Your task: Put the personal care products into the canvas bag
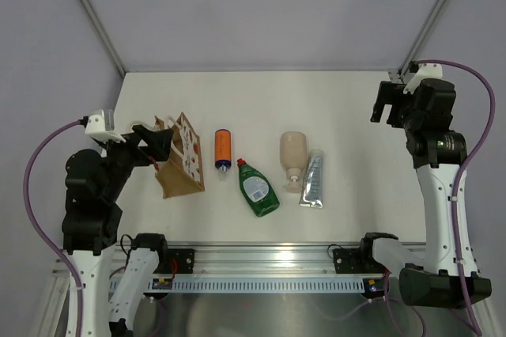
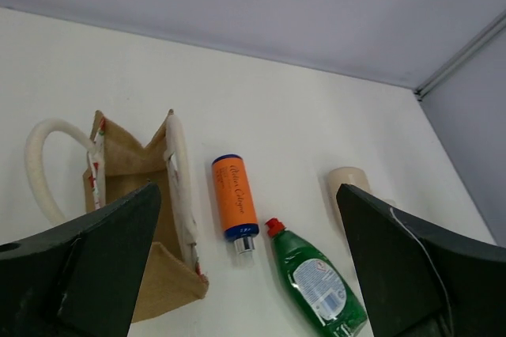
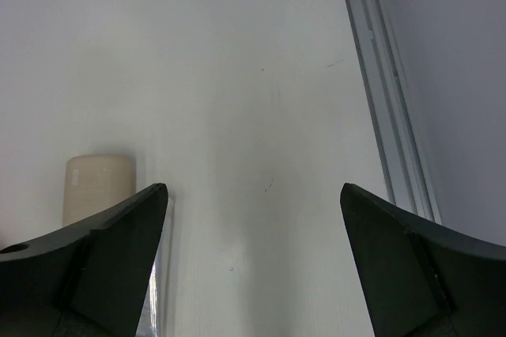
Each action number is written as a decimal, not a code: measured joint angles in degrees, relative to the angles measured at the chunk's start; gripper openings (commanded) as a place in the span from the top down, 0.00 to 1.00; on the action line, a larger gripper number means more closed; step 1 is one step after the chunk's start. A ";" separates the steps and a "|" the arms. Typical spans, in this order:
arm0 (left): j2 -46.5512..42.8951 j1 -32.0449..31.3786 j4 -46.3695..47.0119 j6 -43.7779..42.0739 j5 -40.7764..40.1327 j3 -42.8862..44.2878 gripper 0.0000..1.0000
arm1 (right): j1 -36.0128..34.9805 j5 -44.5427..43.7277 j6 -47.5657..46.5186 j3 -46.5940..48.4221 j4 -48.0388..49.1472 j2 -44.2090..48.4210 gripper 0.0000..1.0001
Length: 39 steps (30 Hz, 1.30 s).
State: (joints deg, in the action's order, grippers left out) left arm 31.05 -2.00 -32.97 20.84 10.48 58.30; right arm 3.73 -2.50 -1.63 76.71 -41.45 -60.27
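Observation:
The canvas bag (image 1: pixel 180 164) sits at the left of the table, its open mouth showing in the left wrist view (image 2: pixel 126 187). To its right lie the orange bottle (image 1: pixel 223 147), the green bottle with a red cap (image 1: pixel 258 189), the beige bottle (image 1: pixel 292 155) and the silver tube (image 1: pixel 312 180). My left gripper (image 1: pixel 156 144) is open and empty, raised by the bag's left side; its wrist view (image 2: pixel 247 193) shows the orange bottle (image 2: pixel 234 197), green bottle (image 2: pixel 318 283) and beige bottle (image 2: pixel 348 181). My right gripper (image 1: pixel 386 106) is open and empty, raised at the far right (image 3: pixel 253 191).
A metal frame post (image 3: pixel 387 92) runs along the table's right edge. The rail with both arm bases (image 1: pixel 261 262) borders the near edge. In the right wrist view the beige bottle's base (image 3: pixel 97 187) and a strip of the tube (image 3: pixel 156 289) show beside the left finger.

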 measured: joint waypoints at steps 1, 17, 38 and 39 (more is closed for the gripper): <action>0.07 0.00 0.24 0.83 1.03 0.35 0.01 | 0.00 0.17 -0.15 0.55 -0.07 -0.17 0.01; 20.70 -36.15 -10.49 16.92 -12.66 12.20 0.12 | -0.63 39.08 -29.16 5.79 -21.46 -5.05 0.01; 54.23 -48.92 9.84 41.05 -21.38 -5.40 0.01 | -0.63 44.24 -24.11 -8.72 -16.79 -5.49 0.01; 55.93 -48.74 10.64 40.35 -20.68 -5.40 0.01 | -0.63 45.24 -24.44 -9.11 -16.85 -5.49 0.00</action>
State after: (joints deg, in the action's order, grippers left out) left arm 86.98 -50.74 -22.33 61.19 -10.20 52.90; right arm 3.09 42.74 -26.06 67.59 -58.30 -65.76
